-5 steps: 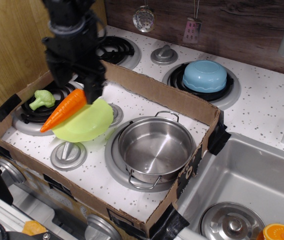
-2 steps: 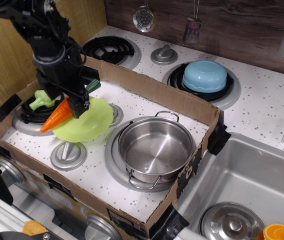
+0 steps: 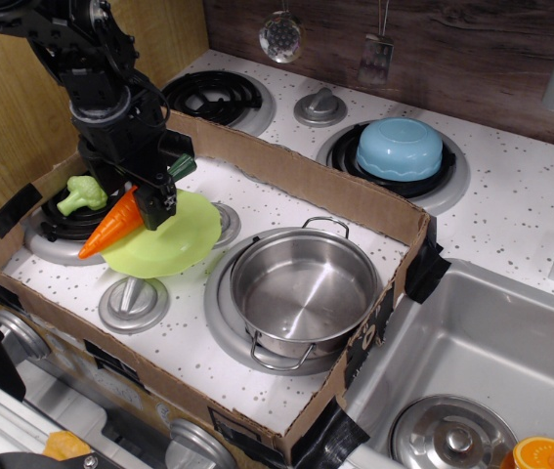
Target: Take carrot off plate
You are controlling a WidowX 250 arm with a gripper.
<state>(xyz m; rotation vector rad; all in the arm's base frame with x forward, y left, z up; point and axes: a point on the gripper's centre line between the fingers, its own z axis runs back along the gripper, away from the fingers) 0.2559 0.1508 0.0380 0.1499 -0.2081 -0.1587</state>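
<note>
One step is done: the long glossy orange plastic carrot (image 3: 112, 225) is clenched by the tool (image 3: 149, 195); removal from the round lime-green plate (image 3: 174, 239) remains.

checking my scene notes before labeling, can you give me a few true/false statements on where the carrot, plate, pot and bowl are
1. The carrot lies partly on the plate. True.
2. The claw is over the steel pot. False: it is down at the carrot's thick end.
3. The steel pot holds the broccoli. False: the pot is empty; the broccoli sits on the left burner.
4. The blue bowl is upside down on a back burner, outside the cardboard box. True.
</note>
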